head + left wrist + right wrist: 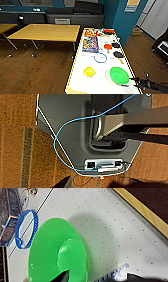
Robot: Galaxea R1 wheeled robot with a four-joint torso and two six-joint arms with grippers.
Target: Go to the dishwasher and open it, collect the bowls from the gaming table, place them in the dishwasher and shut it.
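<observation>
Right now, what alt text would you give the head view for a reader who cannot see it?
The right gripper reaches the near rim of a bright green bowl on the long white gaming table. A small yellow ball sits left of it; beyond lie a blue ring, paddles and a colourful box.

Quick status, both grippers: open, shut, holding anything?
Left gripper: cannot be told.
Right gripper: at the near rim of the green bowl on the gaming table; open or shut cannot be told.

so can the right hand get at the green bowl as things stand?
Probably yes: the right hand sits right at the green bowl, at its rim near the edge of the gaming table, with nothing between them.
</observation>
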